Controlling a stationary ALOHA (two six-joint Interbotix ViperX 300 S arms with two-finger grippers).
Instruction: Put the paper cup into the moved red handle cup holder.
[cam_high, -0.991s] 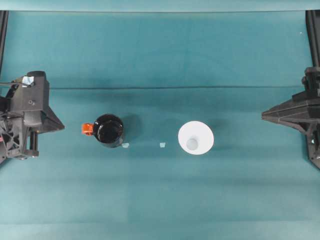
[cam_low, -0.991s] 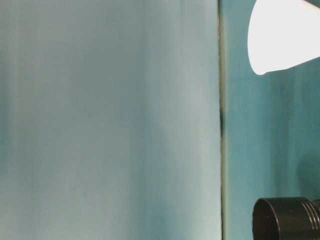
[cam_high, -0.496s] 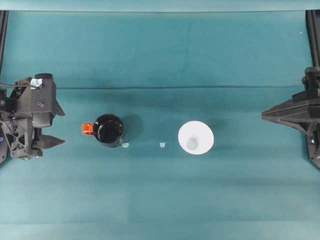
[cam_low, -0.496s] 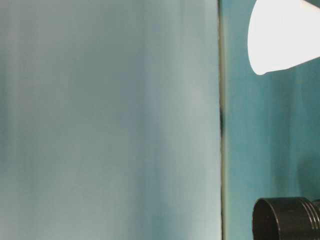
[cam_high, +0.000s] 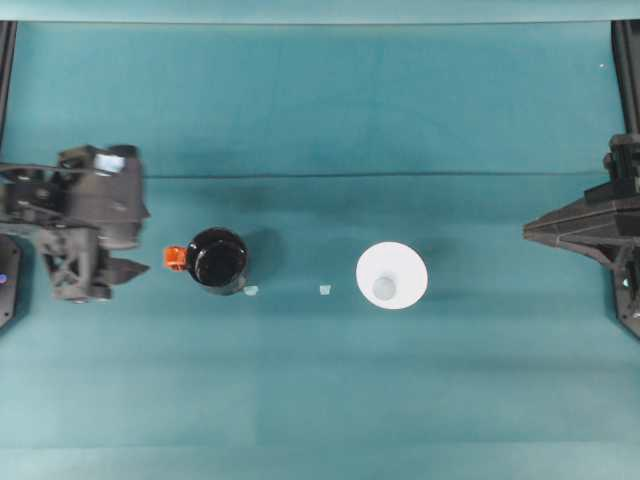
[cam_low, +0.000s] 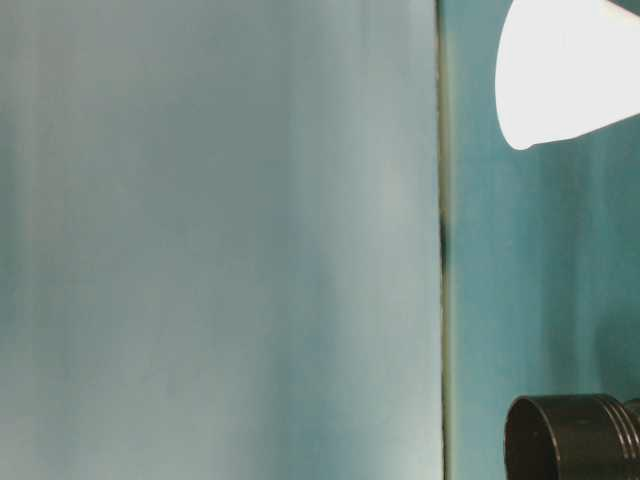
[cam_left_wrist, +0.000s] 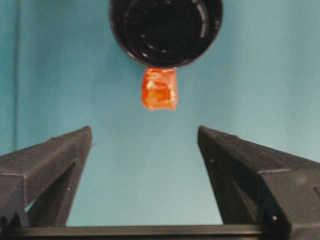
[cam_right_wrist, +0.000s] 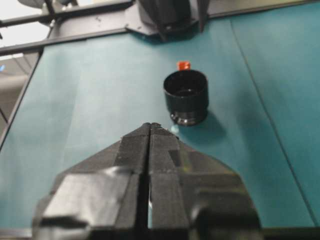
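— While moving in from the left end of the teal-covered bench (cam_high: 320, 400), left pincer (cam_high: 146, 240) seen spread wide, gripping nothing, fingers (cam_left_wrist: 55, 160) pointed toward the glossy black round cup holder (cam_high: 217, 260). Noted the small orange-red handle tab (cam_high: 175, 258) sticking out on the side facing that pincer?

— Noted. Through the left wrist camera, tab (cam_left_wrist: 160, 89) lined up with the gap between the two black fingers, just ahead of the tips, not touching either. Holder (cam_left_wrist: 166, 30) upright, mouth up, dark and bare inside.

— And the plain white paper cup (cam_high: 392, 275)?

— Stood upright right of centre on the bench, wide rim up, pale base visible down inside. Well apart from the holder, roughly level with it across the bench. Two tiny pale scraps (cam_high: 325, 290) lying on the cloth between them, one just beside the holder's base.

— Right pincer (cam_high: 530, 232)?

— Held at the far right edge, well clear of the cup, fingers (cam_right_wrist: 131, 150) pressed together with no gap, nothing between them. Tip aimed along the bench toward the holder (cam_right_wrist: 186, 96), with the tab (cam_right_wrist: 183, 65) on its far side.

— Table-level camera?

— Caught part of the white cup (cam_low: 560, 75) and part of the black holder (cam_low: 570, 437), both on the bench, apart.
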